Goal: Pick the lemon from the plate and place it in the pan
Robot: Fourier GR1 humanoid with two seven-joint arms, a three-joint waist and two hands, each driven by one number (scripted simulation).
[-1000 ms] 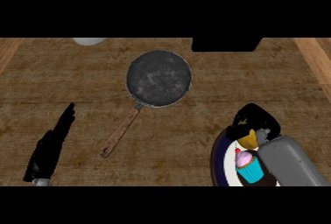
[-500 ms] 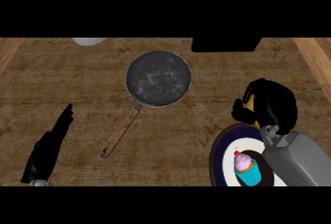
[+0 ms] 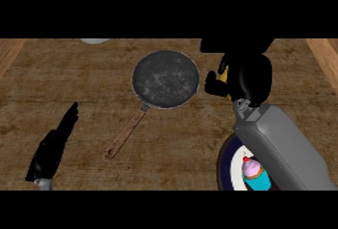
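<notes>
A dark round pan point(image 3: 166, 79) with a wooden handle point(image 3: 125, 135) lies on the counter at the upper middle. Just to the right of the pan's rim, my right hand point(image 3: 248, 76) is curled round the yellow lemon point(image 3: 224, 75), of which only a sliver shows. The dark-rimmed plate point(image 3: 226, 162) sits at the lower right, partly under my right forearm, with a pink cupcake point(image 3: 255, 173) on it. At the lower left my left hand point(image 3: 54, 144) rests with straight fingers.
A white round object point(image 3: 95, 40) peeks in at the top edge left of the pan. A black block point(image 3: 236, 44) stands at the top right, behind my right hand. Wooden rails point(image 3: 323, 53) border the counter's sides.
My right hand has lifted off the plate with the lemon and travelled up and left toward the pan. The plate with its cupcake is now more covered. The left hand stayed still.
</notes>
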